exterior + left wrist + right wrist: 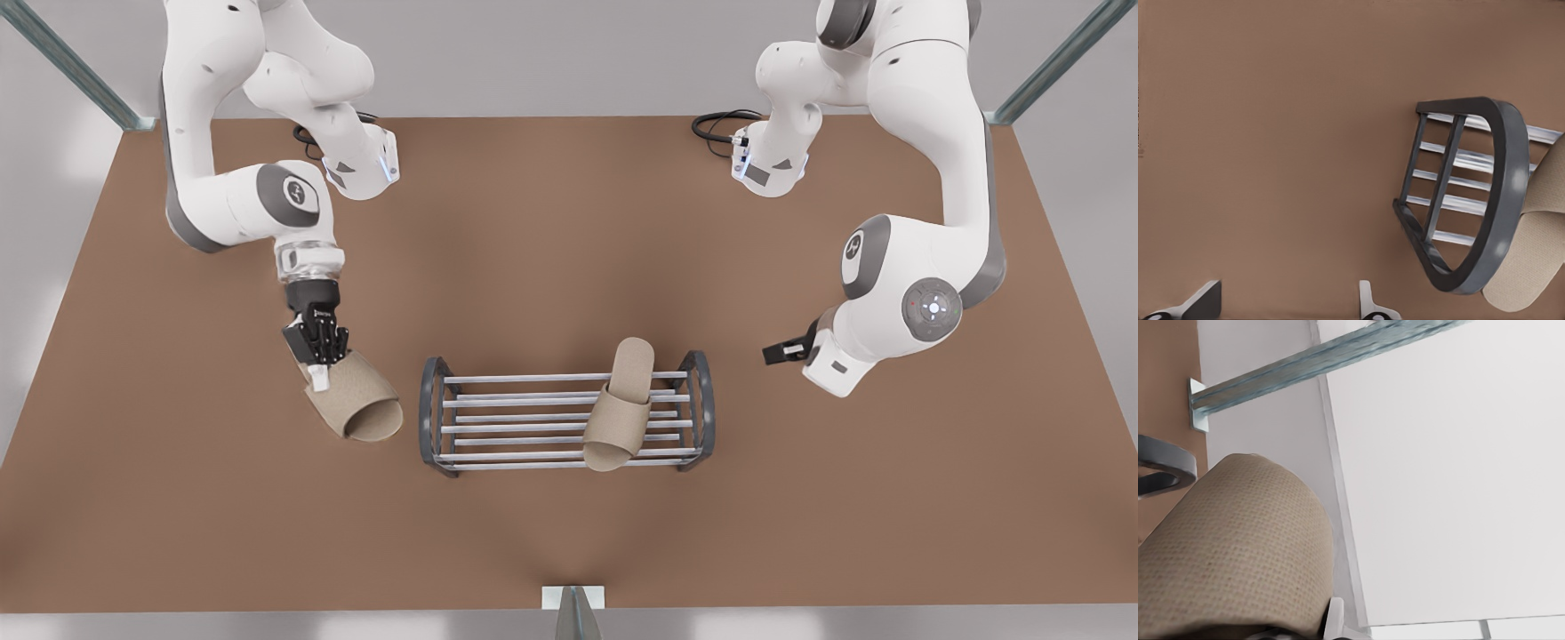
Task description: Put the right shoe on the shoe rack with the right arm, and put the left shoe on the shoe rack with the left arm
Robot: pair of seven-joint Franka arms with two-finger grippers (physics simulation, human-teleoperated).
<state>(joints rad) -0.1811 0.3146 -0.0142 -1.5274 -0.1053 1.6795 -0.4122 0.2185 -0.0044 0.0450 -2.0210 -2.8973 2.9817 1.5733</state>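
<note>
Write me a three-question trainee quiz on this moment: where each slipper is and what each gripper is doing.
1. True or false: the left shoe lies across the rods of the shoe rack.
2. Which one grips the right shoe, off the rack at the front view's left? A) right gripper B) left gripper
3. Fill in: the left gripper's fingers are ____.
Key: 1 true; 2 A; 3 open, holding nothing.

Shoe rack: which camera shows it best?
The front view: the whole shoe rack, both end frames, a slipper across its rods. The left wrist view shows one end frame and some rods; the right wrist view, a sliver of frame.
</note>
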